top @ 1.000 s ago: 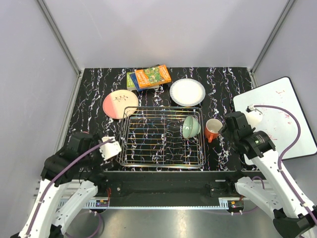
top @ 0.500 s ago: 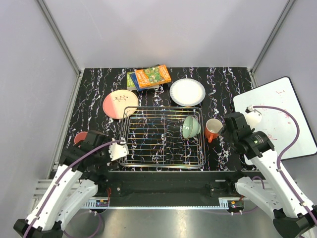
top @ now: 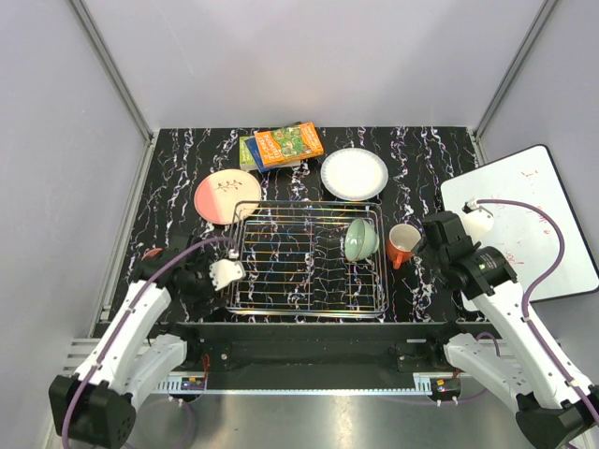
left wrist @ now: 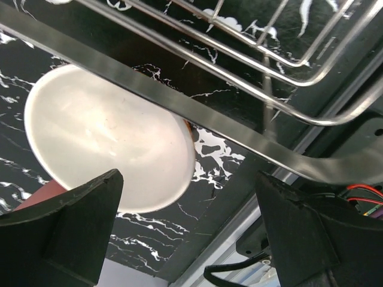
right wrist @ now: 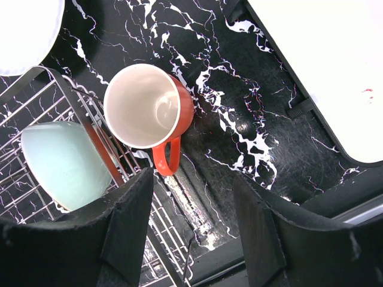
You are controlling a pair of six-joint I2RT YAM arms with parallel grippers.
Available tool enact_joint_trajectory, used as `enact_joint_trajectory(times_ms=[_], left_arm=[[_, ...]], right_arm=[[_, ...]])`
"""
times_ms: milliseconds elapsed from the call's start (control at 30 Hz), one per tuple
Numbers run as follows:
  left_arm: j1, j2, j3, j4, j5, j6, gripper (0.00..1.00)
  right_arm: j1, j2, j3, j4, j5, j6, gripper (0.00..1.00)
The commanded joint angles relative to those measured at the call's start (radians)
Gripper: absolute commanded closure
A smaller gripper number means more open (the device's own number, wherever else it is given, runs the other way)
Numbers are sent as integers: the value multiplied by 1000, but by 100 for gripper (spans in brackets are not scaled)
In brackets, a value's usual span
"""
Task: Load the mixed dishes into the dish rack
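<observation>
- Left pincer (left wrist: 188,179) gapes wide and empty at the near left corner of the rack (top: 307,257).
- Just below it, a white-inside bowl (left wrist: 108,137) sits on the table (top: 421,159), partly under the rack's rim.
- Right pincer (right wrist: 191,179) is spread, gripping nothing. The mug (right wrist: 149,107) stands upright just beyond its fingers, handle towards the gap, right of the rack.
- A green bowl (top: 360,238) leans in the rack's right end.
- The table is black with white veins. A white plate (top: 354,174) and a pink plate (top: 226,196) lie beyond the rack, with books (top: 285,145) farther back and a whiteboard (top: 524,220) at right.
- Grey walls (top: 309,56) enclose the table.
</observation>
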Motion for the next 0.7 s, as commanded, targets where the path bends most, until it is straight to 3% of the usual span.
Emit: enact_joint_trajectory(times_ms=[0,267,433,567,633,667], left_arm=[[63,72,5,78,88,59,7],[80,78,-40,143,96,85,14],[105,77,-83,190,79,93,29],[120,67,-100,226,78,78,30],[122,63,-97,232,79,73,37],[123,63,-96,234,76,73,46]], right_arm=[[-5,-2,-1,18,31,12,37],[-5,-4,7,10,33,18,37],[-4,-5,12,5,33,20,37],[-5,-10,13,2,31,24,38],[-5,-13,10,-1,29,26,38],[-4,-15,10,-1,29,27,38]])
